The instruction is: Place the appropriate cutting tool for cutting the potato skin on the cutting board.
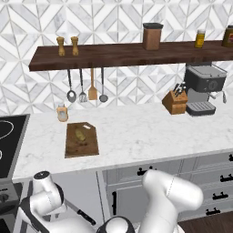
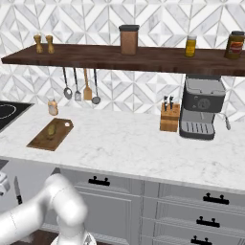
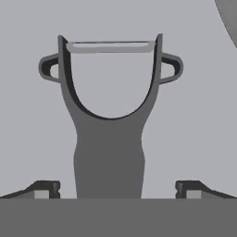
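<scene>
In the hand view the grey metal peeler [image 3: 109, 139] lies flat on a plain grey surface, its loop-shaped head pointing away from the hand. My gripper [image 3: 118, 189] is open. Its two dark fingertips [image 3: 42, 189] stand on either side of the peeler's handle, with a clear gap on each side. The dark brown cutting board [image 1: 89, 146] [image 2: 40, 140] lies on the marble counter near the stove, and the small yellowish potato [image 1: 80, 134] [image 2: 51, 129] rests on it. The arm reaches down low, below the counter's left end.
A black-handled knife [image 1: 84, 216] [image 2: 17, 191] lies low beside the arm. On the counter stand a small jar [image 1: 62, 112], a knife block [image 1: 175, 102] and a coffee machine [image 1: 205, 88]. Utensils [image 1: 82, 86] hang under the wall shelf [image 1: 123, 54]. The stove [image 1: 9, 141] is at the left.
</scene>
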Robot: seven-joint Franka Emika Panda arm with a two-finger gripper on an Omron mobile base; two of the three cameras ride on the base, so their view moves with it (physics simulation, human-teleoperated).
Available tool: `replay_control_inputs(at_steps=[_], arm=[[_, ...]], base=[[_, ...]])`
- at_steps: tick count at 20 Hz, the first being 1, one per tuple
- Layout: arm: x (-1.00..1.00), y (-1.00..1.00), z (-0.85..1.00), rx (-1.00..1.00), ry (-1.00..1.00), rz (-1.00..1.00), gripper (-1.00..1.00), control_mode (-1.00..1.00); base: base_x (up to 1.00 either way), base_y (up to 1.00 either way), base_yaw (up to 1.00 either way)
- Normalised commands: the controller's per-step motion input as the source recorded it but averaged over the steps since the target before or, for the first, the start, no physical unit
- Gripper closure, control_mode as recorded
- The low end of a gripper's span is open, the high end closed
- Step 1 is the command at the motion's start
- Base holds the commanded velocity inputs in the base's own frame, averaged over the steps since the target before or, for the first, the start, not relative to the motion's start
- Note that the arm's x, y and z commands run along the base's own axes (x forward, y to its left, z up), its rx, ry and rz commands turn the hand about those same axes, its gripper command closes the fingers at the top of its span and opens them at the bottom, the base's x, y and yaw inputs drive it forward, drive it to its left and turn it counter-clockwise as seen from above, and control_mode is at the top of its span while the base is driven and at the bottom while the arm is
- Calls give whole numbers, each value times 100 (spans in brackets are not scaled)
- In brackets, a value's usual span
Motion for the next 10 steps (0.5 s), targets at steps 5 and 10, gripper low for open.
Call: replay_control_inputs(at_steps=[5,10], arm=[[-2,27,-69,-9,1,-1,100,-100],[-23,0,-54,0,3,0,100,-100]], base=[[0,0,0],[0,0,0]])
